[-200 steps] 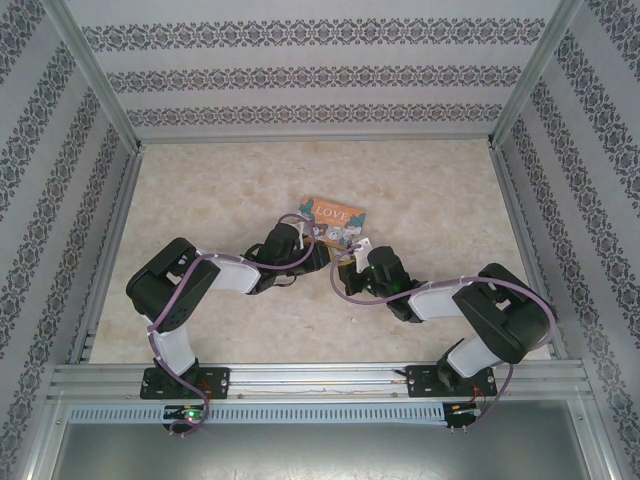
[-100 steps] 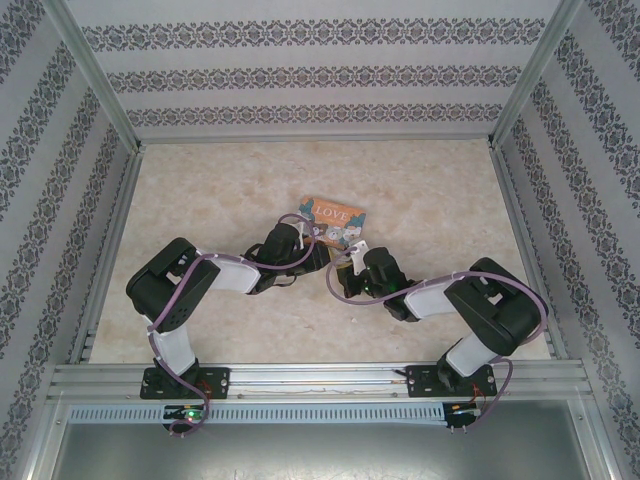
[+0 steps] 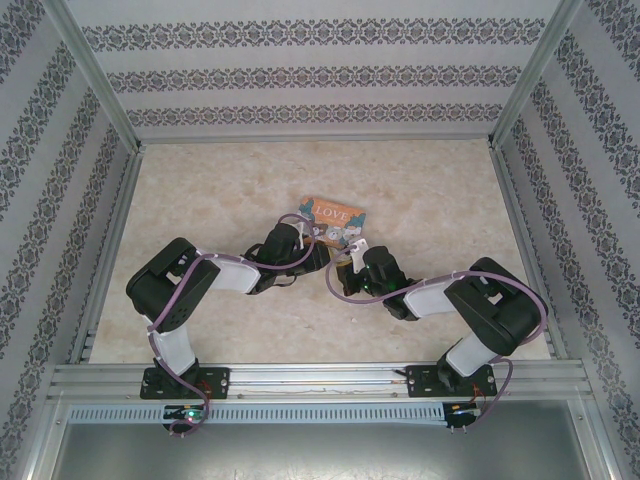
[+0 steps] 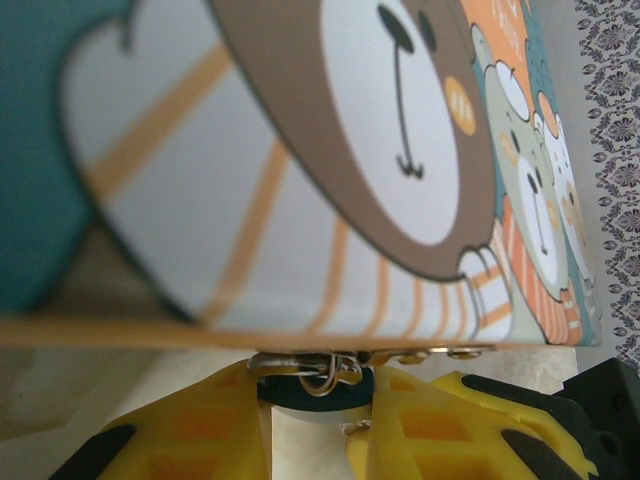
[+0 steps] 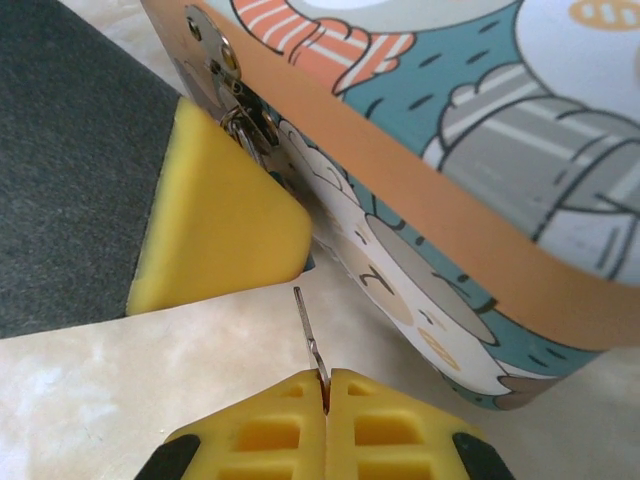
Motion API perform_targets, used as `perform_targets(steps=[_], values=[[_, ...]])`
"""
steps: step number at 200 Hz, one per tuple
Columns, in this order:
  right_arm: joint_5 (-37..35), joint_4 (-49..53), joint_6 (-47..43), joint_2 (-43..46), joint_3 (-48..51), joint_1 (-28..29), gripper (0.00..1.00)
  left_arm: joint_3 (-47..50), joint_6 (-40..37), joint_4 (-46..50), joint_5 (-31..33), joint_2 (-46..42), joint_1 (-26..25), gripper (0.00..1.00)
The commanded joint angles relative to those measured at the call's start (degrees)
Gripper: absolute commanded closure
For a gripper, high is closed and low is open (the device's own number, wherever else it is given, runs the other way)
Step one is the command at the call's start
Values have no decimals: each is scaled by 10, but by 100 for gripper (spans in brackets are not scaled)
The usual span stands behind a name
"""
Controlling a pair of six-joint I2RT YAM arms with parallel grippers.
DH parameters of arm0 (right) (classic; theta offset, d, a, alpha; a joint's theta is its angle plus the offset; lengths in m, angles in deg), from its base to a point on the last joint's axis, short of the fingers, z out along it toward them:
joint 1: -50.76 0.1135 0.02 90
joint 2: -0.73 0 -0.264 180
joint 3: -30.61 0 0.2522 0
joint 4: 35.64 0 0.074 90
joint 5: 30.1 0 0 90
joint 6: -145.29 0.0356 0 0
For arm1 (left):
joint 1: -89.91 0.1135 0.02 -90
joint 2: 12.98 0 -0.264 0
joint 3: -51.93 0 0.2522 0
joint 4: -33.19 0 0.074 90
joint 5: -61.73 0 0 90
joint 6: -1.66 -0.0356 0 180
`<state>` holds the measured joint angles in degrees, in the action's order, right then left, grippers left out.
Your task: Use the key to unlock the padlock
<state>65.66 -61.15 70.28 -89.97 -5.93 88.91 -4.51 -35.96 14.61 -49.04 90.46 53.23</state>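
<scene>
Right gripper [image 5: 327, 388] pinches the thin key [image 5: 309, 335] between closed pads, its tip free just ahead, while farther ahead the left gripper [image 4: 312, 405] clamps the padlock [image 4: 305, 388] under the edge of the box [image 4: 300, 150], so inserting and turning likely remain.

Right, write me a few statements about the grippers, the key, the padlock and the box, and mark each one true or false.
1. The right gripper is shut on the key. True.
2. The key's tip sits inside the padlock. False: the tip is free in the air, short of the box.
3. The left gripper grips the padlock right at the box. True.
4. The box stands open. False: it is closed.
</scene>
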Motion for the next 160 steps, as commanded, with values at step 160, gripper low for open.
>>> perform_targets(steps=[160], values=[[22, -31, -7, -19, -31, 9, 100, -13, 4, -6, -8, -27, -1, 77]])
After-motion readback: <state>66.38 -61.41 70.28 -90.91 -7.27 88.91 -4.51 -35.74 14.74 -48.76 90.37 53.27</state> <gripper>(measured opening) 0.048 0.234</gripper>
